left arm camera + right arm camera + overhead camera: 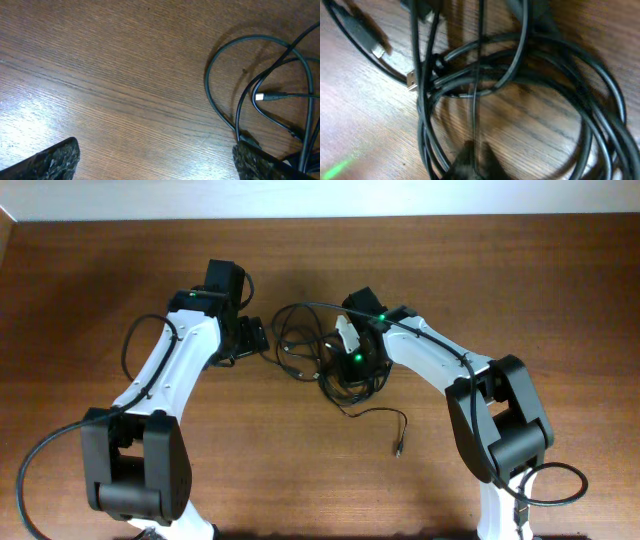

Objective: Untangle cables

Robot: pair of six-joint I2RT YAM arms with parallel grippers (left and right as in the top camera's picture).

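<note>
The cables (305,345) lie in a tangled heap of thin black cords at the table's middle. One loose end with a small plug (398,448) trails toward the front. My right gripper (352,360) is down in the heap. In the right wrist view its fingers (475,162) are shut on a thin black cord that runs up through the bundled loops (470,75), beside a silver-tipped plug (411,80). My left gripper (250,337) is open and empty just left of the heap. In the left wrist view its fingers (155,165) are wide apart over bare wood, with a silver-tipped plug (261,96) among loops at the right.
The brown wooden table (520,270) carries nothing else. The arms' own thicker black cables loop at the left (130,345) and at the front right (560,485).
</note>
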